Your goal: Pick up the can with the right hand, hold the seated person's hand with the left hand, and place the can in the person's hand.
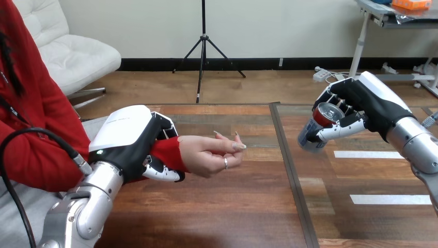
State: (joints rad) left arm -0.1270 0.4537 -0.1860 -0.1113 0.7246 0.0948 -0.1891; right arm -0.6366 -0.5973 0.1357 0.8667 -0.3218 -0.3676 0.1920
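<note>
Can [316, 126]: hangs tilted above the bench's [248, 206] right half, right hand [364, 106] curled round it, well apart from the person's hand [212, 152], palm-up over the left half, its wrist clasped by the left hand [129, 139], apparently steadied for delivery.

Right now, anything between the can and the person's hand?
Nothing visible. The right hand holds the can off to the right, apart from the person's hand, with just bare table between. The left hand is curled round the person's wrist on the far side, out of the path. The person's fingers curl partly over the palm.
</note>
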